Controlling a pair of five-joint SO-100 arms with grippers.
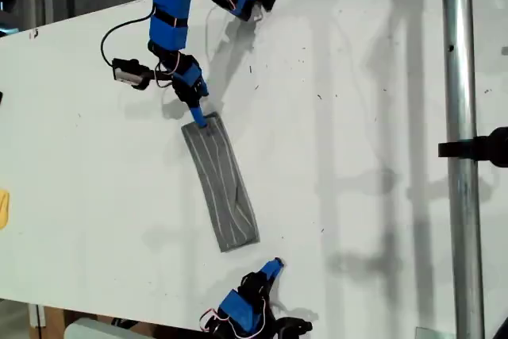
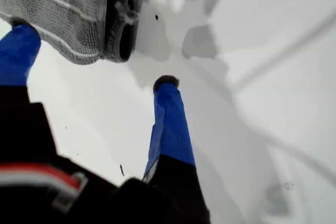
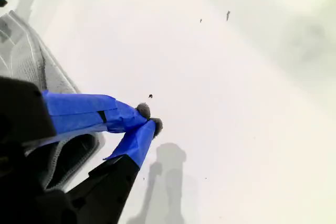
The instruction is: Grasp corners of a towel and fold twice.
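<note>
While the towel lies folded in a strip on the desk, our first claw gapes, one fingertip touching its end. Our second claw is closed, empty, near the other end. A metal pole stands well apart.

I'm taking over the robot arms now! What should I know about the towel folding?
My first gripper: open, holding nothing, one fingertip at the towel's end nearer the exterior view's top.
My second gripper: shut, empty, just off the other end.
Towel: a narrow strip flat on the white table, layers showing at one end.
Done: seemingly at least one fold.
Left: probably folding the strip end to end.
</note>
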